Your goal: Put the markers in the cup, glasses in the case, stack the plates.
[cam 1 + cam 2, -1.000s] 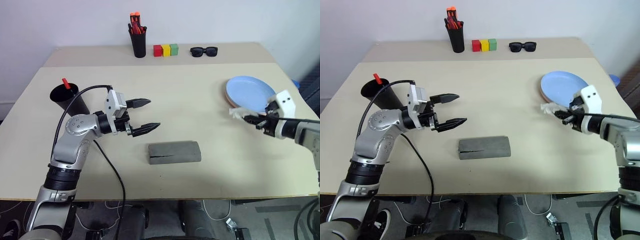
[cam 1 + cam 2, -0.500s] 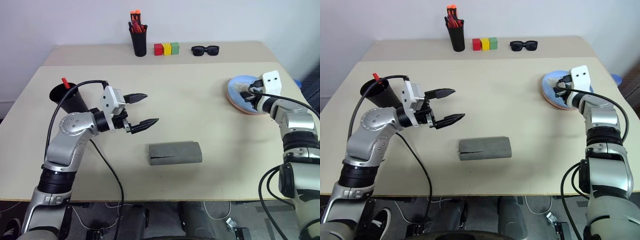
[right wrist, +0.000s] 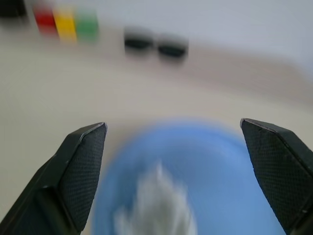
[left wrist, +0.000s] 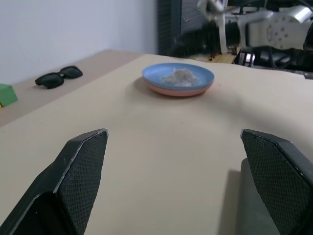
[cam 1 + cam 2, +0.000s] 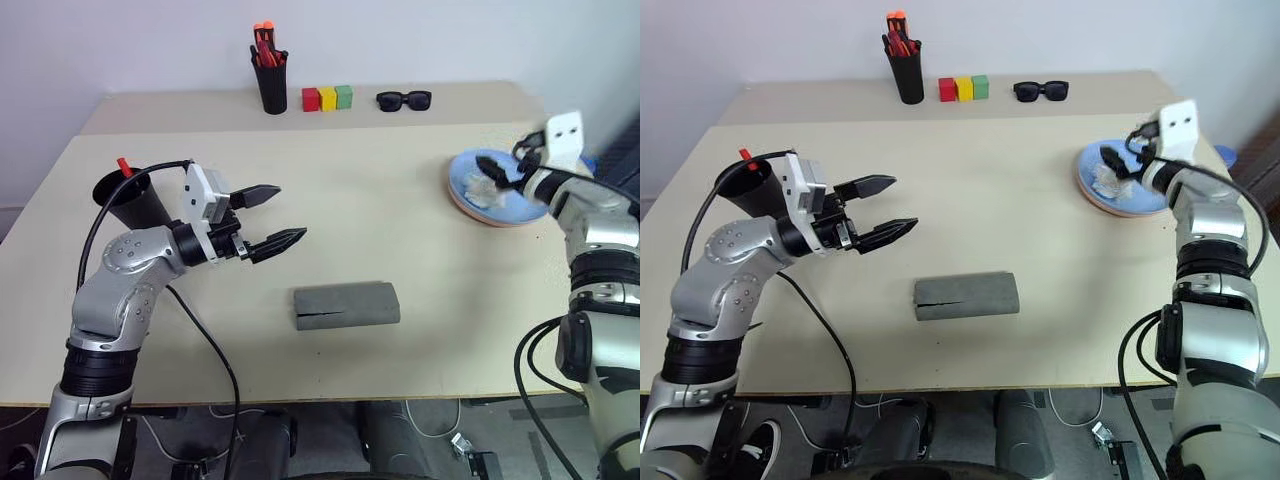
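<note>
The light blue plate [image 4: 156, 73] sits stacked on the salmon pink plate [image 4: 178, 92] at the right side of the table. A crumpled white wad [image 5: 487, 190] lies in the blue plate. My right gripper [image 5: 503, 163] hovers just above that plate, open and empty. The grey case [image 5: 346, 305] lies closed near the table's middle front. At the left, the black cup [image 5: 135, 200] holds a marker, whose red tip [image 5: 124, 165] sticks up. My left gripper [image 5: 290, 211] is open and empty between the cup and the case, pointing right. The glasses are at the back edge.
Along the back edge stand a black pen holder [image 5: 272, 85] with orange-and-red-capped pens, three coloured blocks [image 5: 323, 98] and black sunglasses [image 5: 404, 100]. The plates lie close to the table's right edge.
My right gripper carried the white wad over the plates, opened, and left it in the blue plate, then rose a little. The left gripper stayed open, almost in place.
</note>
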Controlling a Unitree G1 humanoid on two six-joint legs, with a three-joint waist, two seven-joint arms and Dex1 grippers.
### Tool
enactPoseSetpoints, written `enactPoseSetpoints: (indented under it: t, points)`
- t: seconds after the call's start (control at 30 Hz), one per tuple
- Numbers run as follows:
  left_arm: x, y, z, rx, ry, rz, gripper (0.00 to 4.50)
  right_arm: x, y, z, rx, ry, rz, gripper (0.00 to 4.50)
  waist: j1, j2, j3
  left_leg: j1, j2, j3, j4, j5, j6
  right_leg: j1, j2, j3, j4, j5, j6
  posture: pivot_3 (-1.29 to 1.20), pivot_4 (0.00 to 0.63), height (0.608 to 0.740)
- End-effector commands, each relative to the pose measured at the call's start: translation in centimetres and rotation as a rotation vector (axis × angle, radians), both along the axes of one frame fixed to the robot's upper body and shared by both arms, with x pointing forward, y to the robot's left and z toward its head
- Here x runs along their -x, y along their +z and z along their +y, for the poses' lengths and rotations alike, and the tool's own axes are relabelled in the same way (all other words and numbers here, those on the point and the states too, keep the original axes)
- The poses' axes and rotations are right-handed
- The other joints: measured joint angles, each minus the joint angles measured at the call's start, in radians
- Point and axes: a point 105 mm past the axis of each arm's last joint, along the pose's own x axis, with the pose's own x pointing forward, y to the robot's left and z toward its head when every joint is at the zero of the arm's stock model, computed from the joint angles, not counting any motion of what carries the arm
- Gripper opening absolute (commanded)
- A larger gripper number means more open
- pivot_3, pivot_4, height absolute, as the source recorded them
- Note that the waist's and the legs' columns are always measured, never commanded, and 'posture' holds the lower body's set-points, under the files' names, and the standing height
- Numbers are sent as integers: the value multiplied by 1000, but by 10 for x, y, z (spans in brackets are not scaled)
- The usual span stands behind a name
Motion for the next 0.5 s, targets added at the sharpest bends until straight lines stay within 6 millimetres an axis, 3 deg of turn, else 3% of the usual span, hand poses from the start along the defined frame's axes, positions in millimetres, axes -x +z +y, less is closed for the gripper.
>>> enactPoseSetpoints:
  t: [0.03, 0.17, 0.27, 0.37, 0.5]
  points:
    - [4, 16, 13, 0, 36, -63, 4500, 32, 32, 50, -62, 340, -144, 4471, -6, 0, 0, 0, 1, 0, 0, 0, 0, 0, 0, 0, 0, 0, 0, 0, 150, 740]
    - [-1, 15, 30, -24, 98, -81, 4500, 63, 4, 88, 110, 520, -116, 4471, -4, 0, 0, 1, 1, -1, 0, 0, 0, 1, 1, -1, 0, 0, 0, 0, 150, 740]
    - [-6, 12, 38, -44, 118, -94, 4500, 91, -6, 102, 164, 665, -99, 4471, 1, 0, 0, 1, 0, -1, 1, 0, 0, 1, 0, -1, 0, 0, 0, 0, 150, 740]
    - [-10, 11, 48, -53, 132, -111, 4500, 112, -13, 112, 212, 760, -76, 4471, 3, 0, 0, 1, 0, -1, 1, 0, 0, 1, 0, -1, 0, 0, 0, 0, 150, 740]
    - [-8, 8, 50, -50, 144, -116, 4500, 114, -17, 108, 249, 768, -30, 4471, -1, 0, 0, 1, 0, -1, 1, 0, 0, 2, 0, -1, 0, 0, 0, 0, 150, 740]
